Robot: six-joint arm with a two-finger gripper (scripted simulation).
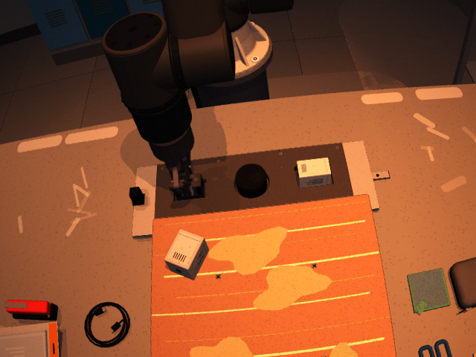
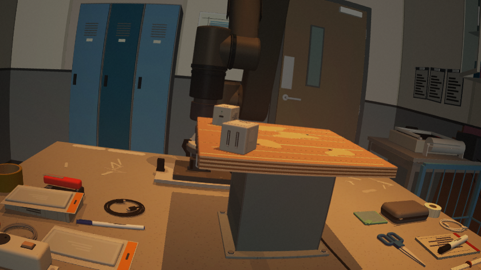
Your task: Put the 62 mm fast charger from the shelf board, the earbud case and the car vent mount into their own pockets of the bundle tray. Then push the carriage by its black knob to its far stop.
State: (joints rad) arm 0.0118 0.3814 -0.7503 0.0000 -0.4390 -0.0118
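Observation:
My gripper [image 1: 184, 188] is down in the left pocket of the dark bundle tray [image 1: 252, 180], behind the orange shelf board [image 1: 269, 276]. The car vent mount [image 1: 190, 189], a small dark and grey piece, sits in that pocket between my fingers. The round black earbud case [image 1: 251, 180] fills the middle pocket. A white charger [image 1: 314, 172] sits in the right pocket. A second white charger [image 1: 186, 253] stands tilted on the shelf board's far left part. The black knob [image 1: 137, 195] stands at the tray's left end on the pale carriage. My gripper is closed on the car vent mount.
The shelf board [image 2: 292, 151] stands raised on a grey pedestal [image 2: 279, 211] and hides the tray from the second side camera. A coiled cable [image 1: 107, 324] and red stapler [image 1: 29, 308] lie at the front left. A green pad [image 1: 428, 290] lies to the right.

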